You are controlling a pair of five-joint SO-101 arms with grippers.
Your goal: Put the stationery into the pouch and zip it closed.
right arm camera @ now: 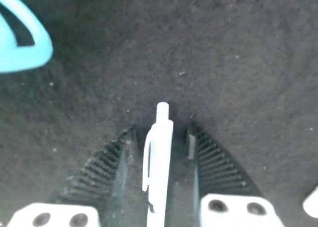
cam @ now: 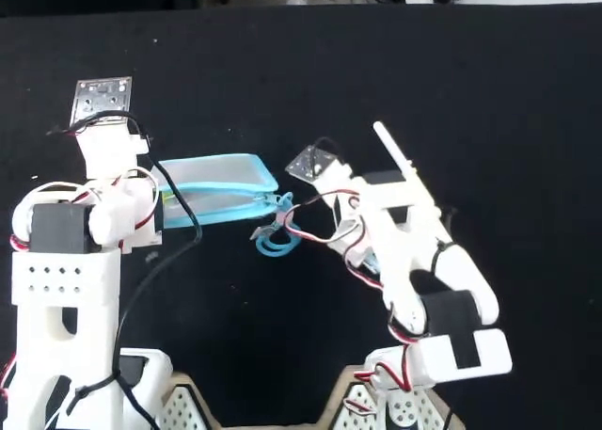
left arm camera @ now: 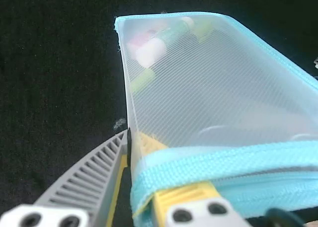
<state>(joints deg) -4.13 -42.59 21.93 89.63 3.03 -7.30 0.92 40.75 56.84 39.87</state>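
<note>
Pouch (left arm camera: 213, 103) clamped in left end effector (left arm camera: 132, 138); right end effector (right arm camera: 160, 129) spread astride pen (right arm camera: 159, 162).

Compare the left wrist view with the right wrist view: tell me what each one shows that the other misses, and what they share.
Left wrist view alone: the translucent pouch, pinched at its corner by the left gripper, with stationery bunched at its far end and its light-blue zip band close to the camera. Right wrist view alone: a white pen between the fingers of the right gripper, a gap on either side, plus a light-blue loop lying on the cover. Both: the black table cover.
</note>
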